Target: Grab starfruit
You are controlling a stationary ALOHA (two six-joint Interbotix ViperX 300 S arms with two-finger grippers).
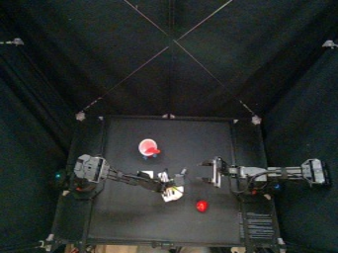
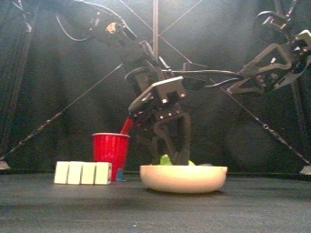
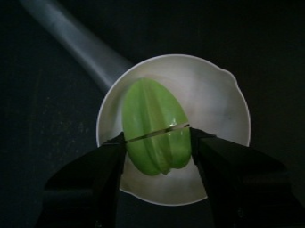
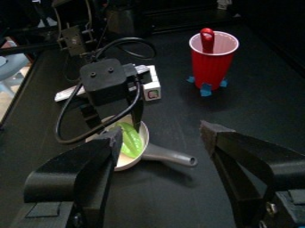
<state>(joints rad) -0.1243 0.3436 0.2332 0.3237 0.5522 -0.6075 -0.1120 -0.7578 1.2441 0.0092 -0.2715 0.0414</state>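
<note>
Near the table's middle, the starfruit (image 3: 158, 126) is lying in a pan (image 3: 220, 89). The left gripper (image 3: 160, 147) is straddling it, jaws apart; squeezing centred should prevent slipping. The right gripper (image 4: 161, 169) is hovering open.

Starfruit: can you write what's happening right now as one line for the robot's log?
left gripper: jaws around starfruit | starfruit: in white pan | right gripper: open, apart

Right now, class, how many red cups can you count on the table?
1. The red cup stands apart from the white pan, with a red object inside it. Others could be hidden behind the arms.
</note>
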